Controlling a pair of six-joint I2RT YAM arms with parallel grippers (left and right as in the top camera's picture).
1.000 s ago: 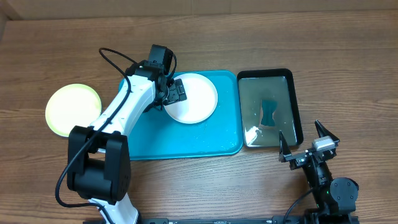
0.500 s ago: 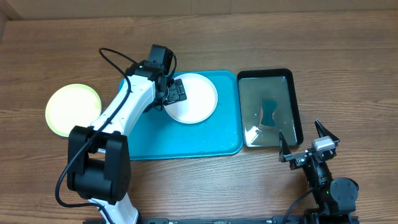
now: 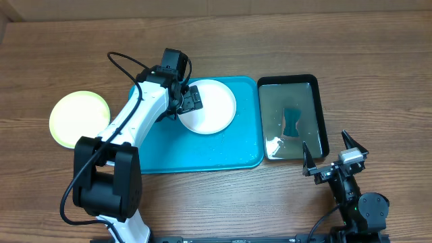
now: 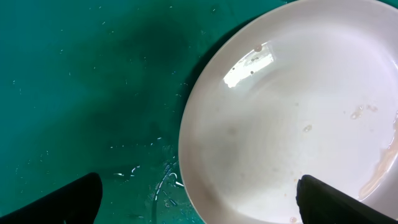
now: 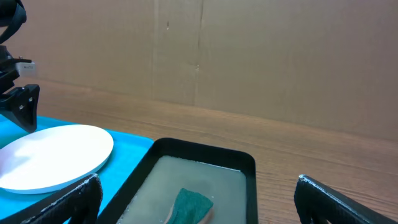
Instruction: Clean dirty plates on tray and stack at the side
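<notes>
Two plates: a white plate (image 3: 212, 108) on the tray (image 3: 202, 152), a yellow-green plate (image 3: 79, 119) far left. The left jaws and right jaws gape, empty.

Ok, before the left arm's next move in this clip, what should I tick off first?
1. Left gripper open, fingers straddling the white plate rim: ok.
2. Fingers at rim height for a grip: cannot tell.
3. White plate lying flat on the tray: ok.
4. White plate clean: not ok, faint orange smears show near one edge.
5. Right gripper open, empty, away from the plate: ok.
6. Sponge lying in the black tray, unheld: ok.
</notes>
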